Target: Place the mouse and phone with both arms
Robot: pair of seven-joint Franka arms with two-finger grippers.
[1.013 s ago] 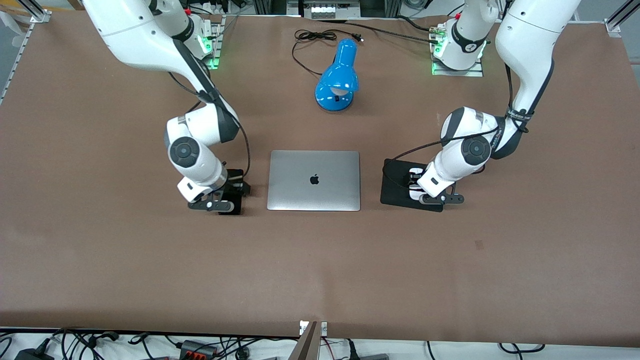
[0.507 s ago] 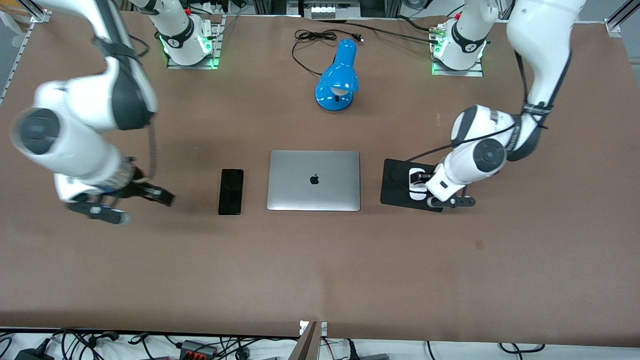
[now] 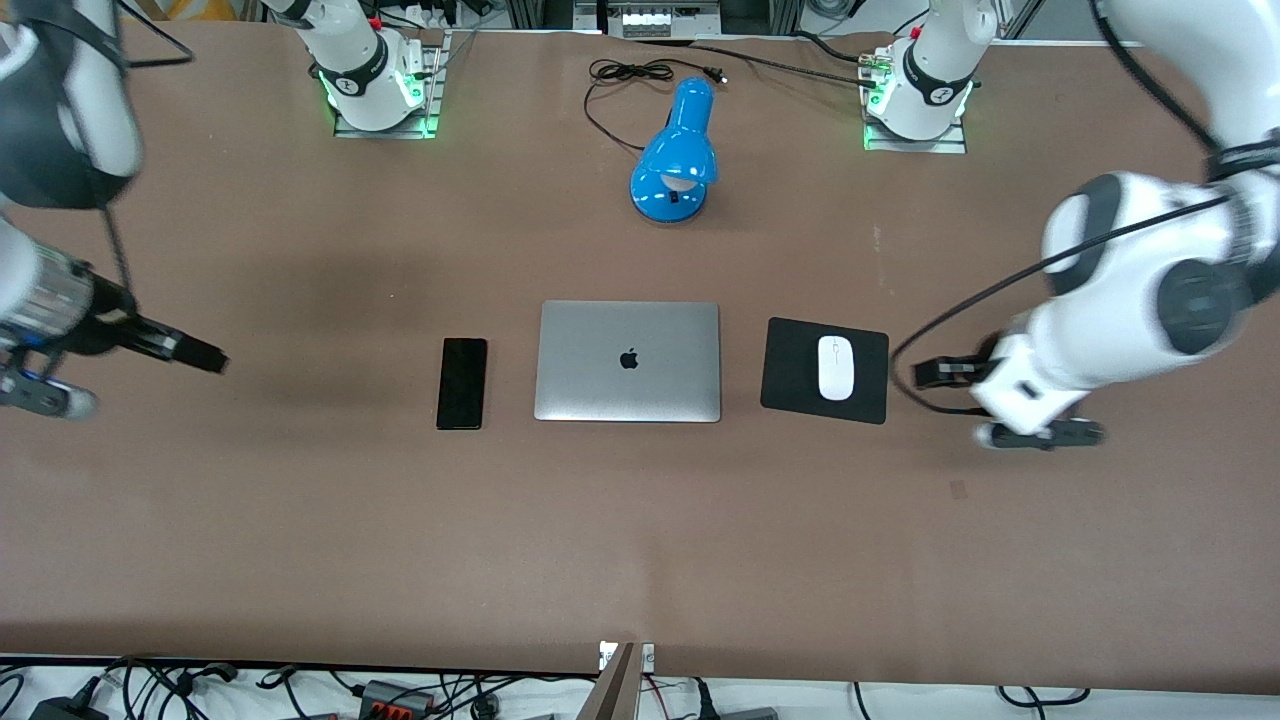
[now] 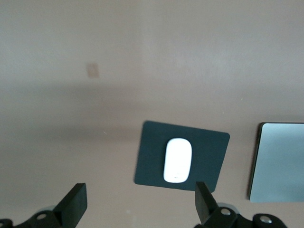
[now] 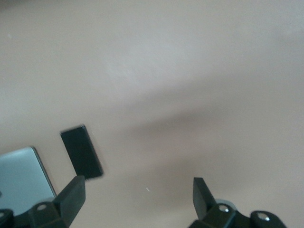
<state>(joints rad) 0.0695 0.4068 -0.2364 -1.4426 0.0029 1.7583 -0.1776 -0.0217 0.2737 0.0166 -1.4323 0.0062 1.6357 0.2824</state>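
The black phone [image 3: 462,383] lies flat on the table beside the closed laptop, toward the right arm's end; it also shows in the right wrist view [image 5: 81,152]. The white mouse [image 3: 835,367] lies on a black mouse pad [image 3: 790,375] beside the laptop, toward the left arm's end; it also shows in the left wrist view [image 4: 178,160]. My right gripper [image 3: 200,358] [image 5: 137,194] is open and empty over bare table, well clear of the phone. My left gripper [image 3: 945,375] [image 4: 138,204] is open and empty just off the mouse pad's edge.
A closed silver laptop [image 3: 628,360] lies between the phone and the mouse pad. A blue desk lamp [image 3: 673,160] with a black cord [image 3: 625,75] stands farther from the front camera than the laptop. A small mark [image 3: 958,489] is on the brown table.
Both grippers have let go and pulled away toward their own ends of the table. The phone stays beside the laptop and the mouse stays on the pad.
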